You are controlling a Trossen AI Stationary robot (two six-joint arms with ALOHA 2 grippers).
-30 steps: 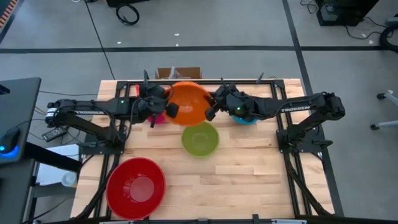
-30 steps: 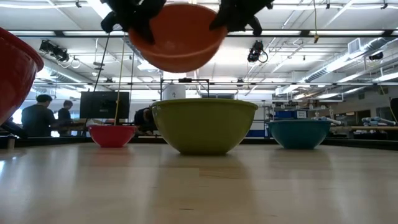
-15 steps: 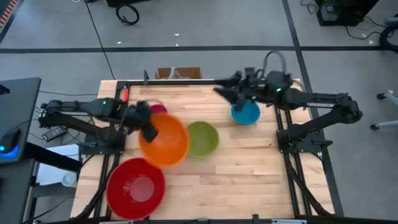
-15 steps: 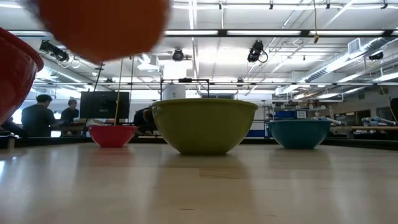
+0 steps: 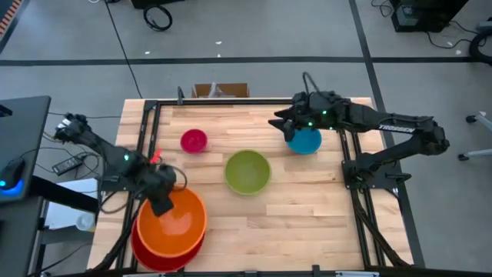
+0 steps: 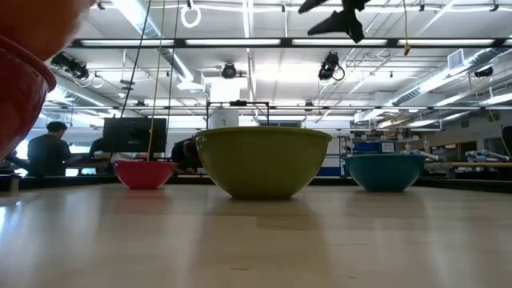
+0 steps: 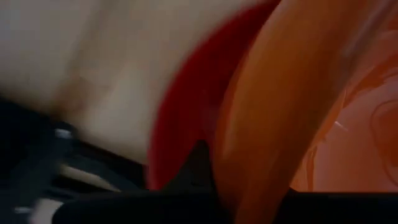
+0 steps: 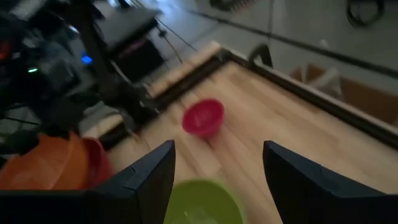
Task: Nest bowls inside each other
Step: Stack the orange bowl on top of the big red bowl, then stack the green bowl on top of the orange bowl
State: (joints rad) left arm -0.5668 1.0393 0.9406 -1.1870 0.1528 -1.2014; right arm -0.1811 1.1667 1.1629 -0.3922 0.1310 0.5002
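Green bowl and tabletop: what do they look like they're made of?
Green bowl: probably plastic or melamine; one even, opaque colour, smooth wall, soft sheen, though glazed ceramic can't be ruled out. Tabletop: wood, likely butcher block; pale planks with visible seams and grain, a satin finish that faintly mirrors the bowls in the low view.

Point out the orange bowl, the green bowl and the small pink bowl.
orange bowl (image 5: 175,218), high view, on its inner floor.
green bowl (image 5: 247,171), high view, on the middle of its inside.
small pink bowl (image 5: 194,141), high view, on its inside.
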